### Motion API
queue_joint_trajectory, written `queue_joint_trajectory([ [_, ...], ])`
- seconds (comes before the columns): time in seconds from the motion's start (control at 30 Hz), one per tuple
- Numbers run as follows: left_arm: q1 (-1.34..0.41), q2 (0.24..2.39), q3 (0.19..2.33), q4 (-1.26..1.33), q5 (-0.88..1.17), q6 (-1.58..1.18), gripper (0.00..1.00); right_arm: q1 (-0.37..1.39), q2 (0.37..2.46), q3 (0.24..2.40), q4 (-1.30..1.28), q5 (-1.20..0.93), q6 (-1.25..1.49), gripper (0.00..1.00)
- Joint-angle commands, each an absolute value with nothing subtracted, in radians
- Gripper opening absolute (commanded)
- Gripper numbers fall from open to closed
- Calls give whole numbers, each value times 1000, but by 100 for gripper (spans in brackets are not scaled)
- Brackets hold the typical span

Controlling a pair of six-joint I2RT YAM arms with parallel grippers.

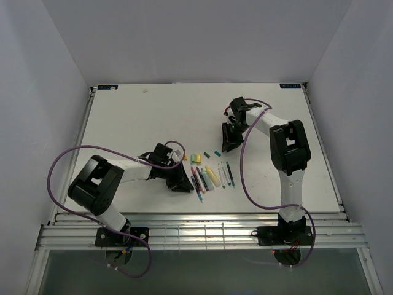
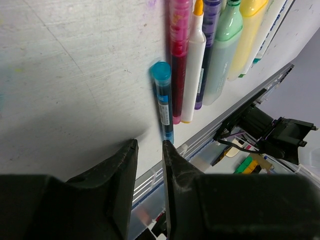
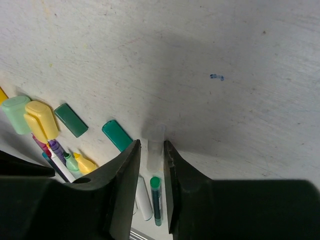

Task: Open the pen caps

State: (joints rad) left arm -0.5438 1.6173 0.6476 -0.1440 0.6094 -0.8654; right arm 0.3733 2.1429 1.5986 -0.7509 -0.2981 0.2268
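Left gripper (image 2: 150, 145) stood narrow, empty, by blue pen (image 2: 162, 100); right gripper (image 3: 151, 145) straddled clear cap (image 3: 155, 150), probably depositing it; grip unclear.

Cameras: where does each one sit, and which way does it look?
Top: above and behind, looking down at table and pens; left arm and right arm show.
Left wrist: on its arm, looking past the left pincer at the pens.
Right wrist: on its arm, looking past the right pincer at loose caps.
All three share the pens.

Left gripper (image 2: 150, 150) reaches toward 4 o'clock, jaws narrowly parted; right gripper (image 3: 152, 150) points toward 7 o'clock, jaws narrowly parted.
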Motion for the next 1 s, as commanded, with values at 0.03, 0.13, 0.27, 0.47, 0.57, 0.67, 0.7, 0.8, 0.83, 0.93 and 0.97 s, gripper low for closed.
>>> queue_joint_trajectory([
  [0.03, -548, 1577, 627, -159, 589, -856, 38, 377, 2152, 1606, -736, -299, 215, 33],
  [0.13, -548, 1540, 620, -181, 586, -854, 39, 376, 2146, 1620, -742, -299, 222, 35],
  [0.27, -548, 1465, 615, -224, 565, -842, 39, 376, 2076, 1621, -742, -284, 235, 42],
  [0.47, -548, 1295, 598, -299, 525, -836, 63, 377, 1861, 1508, -790, -161, 253, 66],
  [0.57, -548, 1214, 601, -336, 505, -836, 98, 379, 1708, 1382, -807, -123, 271, 99],
  [0.67, -548, 1161, 603, -364, 499, -842, 98, 383, 1545, 1241, -815, -118, 293, 90],
  [0.7, -548, 1126, 598, -370, 499, -848, 98, 390, 1507, 1206, -815, -126, 313, 90],
  [0.8, -548, 1051, 571, -374, 499, -885, 98, 413, 1346, 1068, -815, -156, 369, 90],
  [0.83, -549, 1033, 562, -374, 499, -894, 98, 420, 1306, 1036, -815, -166, 383, 90],
  [0.93, -551, 936, 505, -364, 500, -949, 98, 457, 1126, 886, -792, -241, 410, 90],
  [0.97, -551, 908, 486, -304, 535, -962, 98, 474, 1007, 802, -767, -271, 410, 90],
])
